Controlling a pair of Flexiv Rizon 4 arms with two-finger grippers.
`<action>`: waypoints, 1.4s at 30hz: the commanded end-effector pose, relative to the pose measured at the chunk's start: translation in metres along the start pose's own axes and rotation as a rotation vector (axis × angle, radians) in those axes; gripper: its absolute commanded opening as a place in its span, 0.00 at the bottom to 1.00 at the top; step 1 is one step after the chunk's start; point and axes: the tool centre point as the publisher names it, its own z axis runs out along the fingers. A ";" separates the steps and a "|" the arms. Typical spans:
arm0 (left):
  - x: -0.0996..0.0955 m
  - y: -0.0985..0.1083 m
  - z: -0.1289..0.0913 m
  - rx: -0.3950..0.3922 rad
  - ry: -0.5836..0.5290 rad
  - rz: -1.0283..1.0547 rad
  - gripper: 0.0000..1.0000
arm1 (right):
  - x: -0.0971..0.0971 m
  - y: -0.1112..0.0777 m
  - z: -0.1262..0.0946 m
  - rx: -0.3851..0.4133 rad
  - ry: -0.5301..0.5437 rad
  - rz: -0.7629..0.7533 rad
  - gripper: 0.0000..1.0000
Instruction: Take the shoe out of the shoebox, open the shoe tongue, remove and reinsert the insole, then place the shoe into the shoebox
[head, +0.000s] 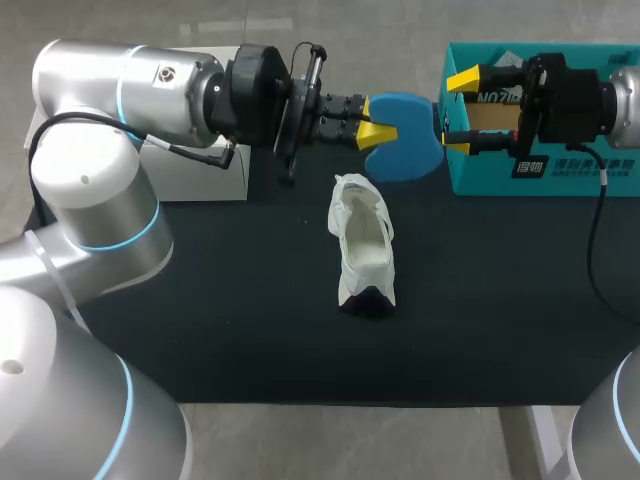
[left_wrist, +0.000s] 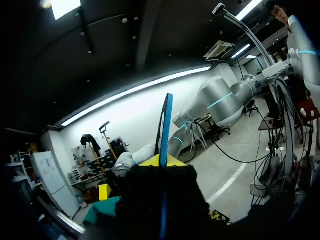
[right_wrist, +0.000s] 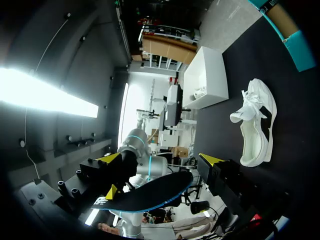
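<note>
From the right wrist, insole (right_wrist: 150, 192) underside black.

bare mat (head: 500, 300) around shoe (head: 365, 245); shoebox (head: 470, 176) and white box (head: 190, 175) along far edge

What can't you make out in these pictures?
- Inside of the shoebox: in the head view the right gripper covers it and the picture's edge cuts it off.
- Toe end inside the shoe: hidden under its own upper in the head and right wrist views.
- Insole faces: the left wrist view shows it only edge-on in the left gripper.
</note>
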 end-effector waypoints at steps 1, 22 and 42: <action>0.004 0.025 -0.005 -0.153 0.239 0.875 0.00 | 0.000 0.000 0.001 -0.002 -0.001 0.001 1.00; 0.002 0.062 -0.019 -0.269 0.229 1.594 0.00 | 0.000 0.000 0.001 -0.002 -0.001 0.001 1.00; 0.011 0.075 0.010 -0.375 0.046 1.436 0.00 | 0.002 -0.001 0.020 -0.046 -0.006 0.056 0.44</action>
